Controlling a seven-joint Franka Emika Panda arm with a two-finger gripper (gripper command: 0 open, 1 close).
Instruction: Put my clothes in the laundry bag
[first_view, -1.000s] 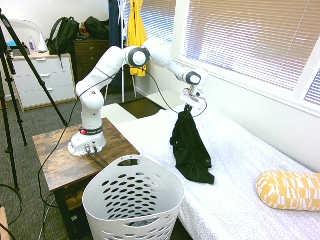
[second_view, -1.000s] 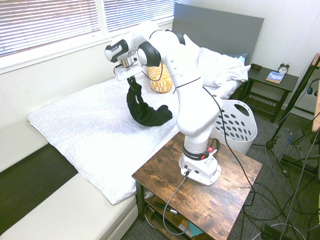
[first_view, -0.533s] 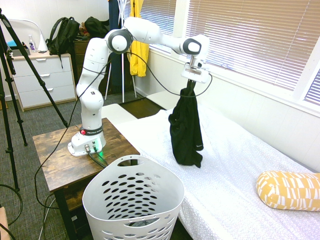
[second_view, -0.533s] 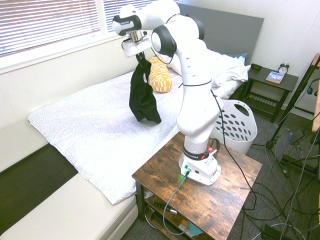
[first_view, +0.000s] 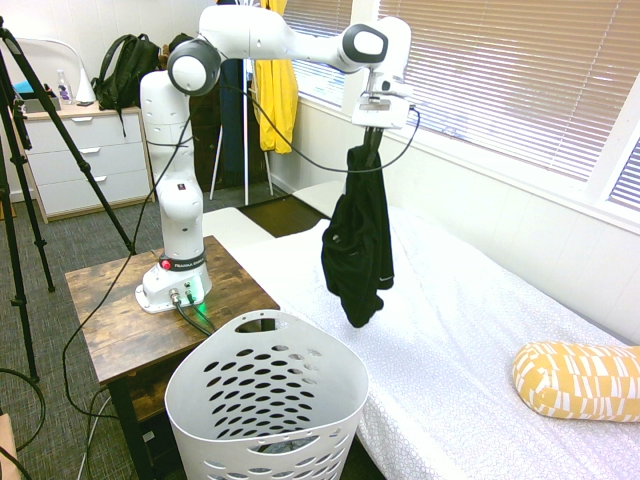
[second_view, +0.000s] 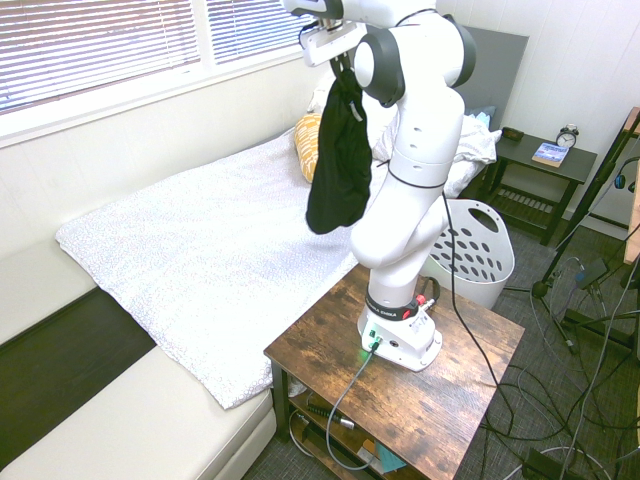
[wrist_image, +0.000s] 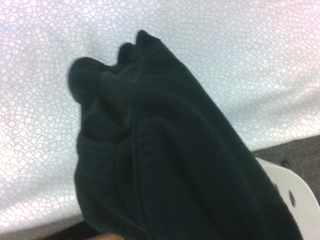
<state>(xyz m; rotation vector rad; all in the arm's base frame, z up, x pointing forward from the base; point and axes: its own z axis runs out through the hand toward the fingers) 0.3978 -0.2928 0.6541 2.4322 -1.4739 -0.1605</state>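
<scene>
First exterior view: arm raised high, gripper (first_view: 373, 125) pointing down over the near edge of the bed (first_view: 480, 330), fingers closed on the bunched top of a black garment (first_view: 357, 240). Garment hangs free, its lowest fold clear of the white bedspread and above and just beyond the far rim of the laundry basket (first_view: 265, 400). Basket stands on the floor between the bed and the wooden table (first_view: 110, 320) that carries the arm's base; something dark lies at its bottom, seen through the perforations, not identifiable. Yellow patterned pillow (first_view: 578, 380) lies on the bed, well apart from the garment. White dresser (first_view: 85, 160) with a black backpack (first_view: 125, 70) on it, and a yellow jacket (first_view: 273, 75) on a rack, in the background. Second exterior view: gripper (second_view: 338, 50) near the top edge, garment (second_view: 340, 150) hanging to the left of the arm's upper links; fingers themselves mostly hidden by cloth here. Basket (second_view: 470, 250) shows only partly, behind the arm. This side adds a grey headboard (second_view: 440, 60), rumpled white bedding beside the pillow (second_view: 307, 140), and a dark nightstand (second_view: 540, 165) with a book and a small clock. Wrist view: black knit fabric (wrist_image: 165, 160) fills the middle of the frame, ribbed texture visible, dotted bedspread (wrist_image: 240, 60) behind it, a piece of the basket's white rim (wrist_image: 295, 200) at one corner.
</scene>
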